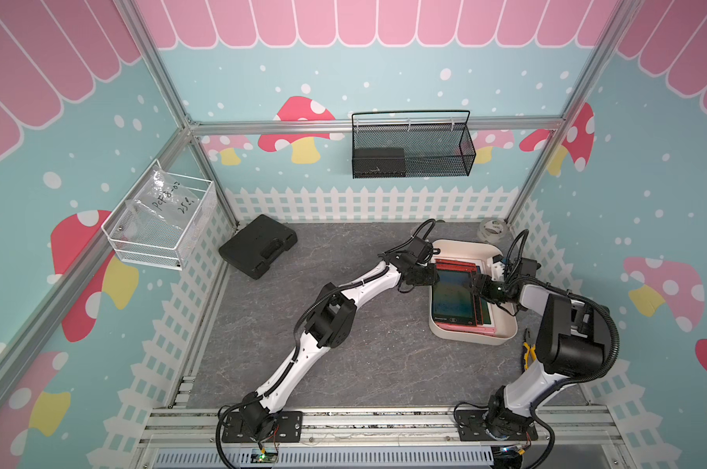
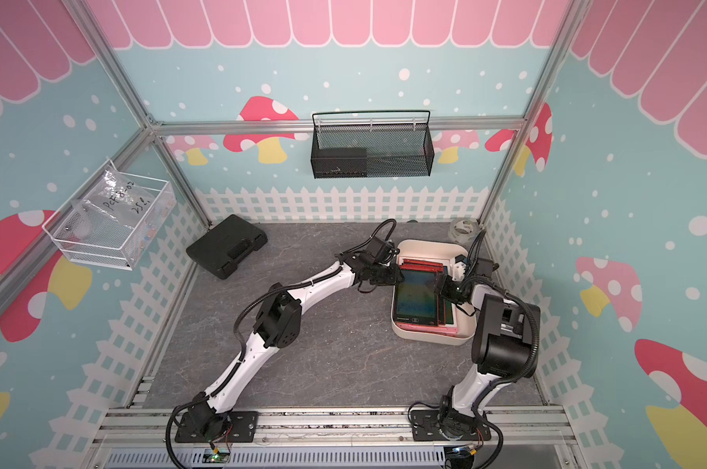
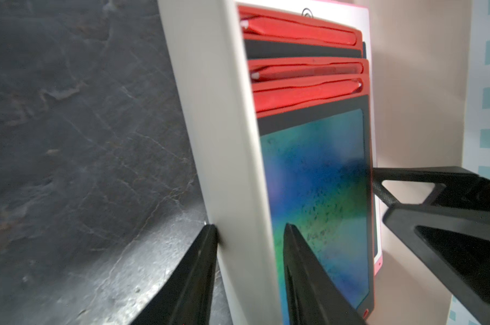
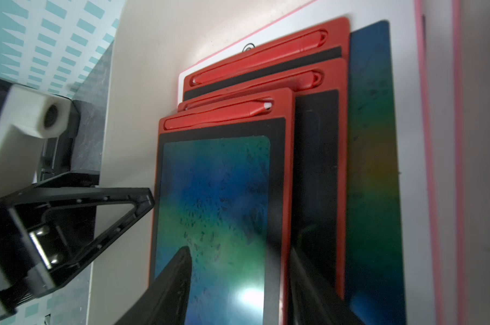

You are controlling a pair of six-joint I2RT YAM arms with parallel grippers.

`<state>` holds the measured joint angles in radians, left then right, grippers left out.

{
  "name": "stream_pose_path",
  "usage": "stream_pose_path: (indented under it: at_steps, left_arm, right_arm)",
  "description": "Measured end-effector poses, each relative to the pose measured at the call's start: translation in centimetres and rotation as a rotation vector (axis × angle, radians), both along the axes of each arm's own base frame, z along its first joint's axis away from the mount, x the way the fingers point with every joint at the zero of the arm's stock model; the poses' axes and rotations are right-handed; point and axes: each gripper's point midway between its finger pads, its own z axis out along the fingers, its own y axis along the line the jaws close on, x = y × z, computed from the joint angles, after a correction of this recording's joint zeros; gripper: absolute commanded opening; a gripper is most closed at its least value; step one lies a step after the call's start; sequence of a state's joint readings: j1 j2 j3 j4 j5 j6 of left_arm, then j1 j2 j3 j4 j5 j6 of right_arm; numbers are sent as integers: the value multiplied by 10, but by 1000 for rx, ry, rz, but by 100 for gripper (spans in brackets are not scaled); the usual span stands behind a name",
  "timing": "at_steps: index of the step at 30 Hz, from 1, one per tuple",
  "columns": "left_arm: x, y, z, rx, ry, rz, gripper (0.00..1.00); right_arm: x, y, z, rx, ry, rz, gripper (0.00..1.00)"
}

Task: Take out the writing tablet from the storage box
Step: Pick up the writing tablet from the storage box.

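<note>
Robot test cell, aluminium frame point(image 1: 169, 101), mushroom-print wall panels point(image 1: 384, 77), arm bases bolted to slotted rail point(image 1: 384, 424)

Even, soft light fills the cell in both top views, with only faint shadows under the arms on the grey surface point(image 1: 343, 365). The frame rails bow outward toward the picture edges, a wide-lens effect. Both wrist views are dimmer and softer. In the left wrist view the storage box point(image 3: 224, 140) wall is smeared, and the surface beside it carries a pale sheen. In the right wrist view a white glare patch sits on the top writing tablet point(image 4: 215, 202) screen, and the near black fingers point(image 4: 170, 287) are out of focus.
</note>
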<state>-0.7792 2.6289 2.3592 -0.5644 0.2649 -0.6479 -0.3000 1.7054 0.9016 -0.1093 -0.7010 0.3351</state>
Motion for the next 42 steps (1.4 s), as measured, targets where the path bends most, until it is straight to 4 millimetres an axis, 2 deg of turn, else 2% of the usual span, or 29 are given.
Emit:
stream_pose_path:
  at_steps: [7, 10, 17, 30, 35, 39, 42]
  left_arm:
    - [0, 1, -6, 9, 5, 7, 40]
    - [0, 2, -8, 13, 6, 10, 40]
    - [0, 2, -10, 11, 12, 17, 39]
    - [0, 1, -10, 3, 13, 22, 39]
    - [-2, 2, -8, -20, 14, 11, 42]
    - [-12, 9, 0, -54, 41, -23, 45]
    - [-17, 19, 23, -97, 49, -48, 51]
  right_arm:
    - [0, 1, 5, 48, -12, 2, 57]
    - [0, 3, 1, 65, -4, 7, 55]
    - [-2, 15, -1, 130, 7, 41, 52]
    - [0, 22, 8, 183, -25, 64, 32]
    - [0, 23, 9, 189, -31, 71, 26]
    - [1, 25, 10, 200, -41, 82, 25]
    - [2, 26, 12, 206, -51, 89, 25]
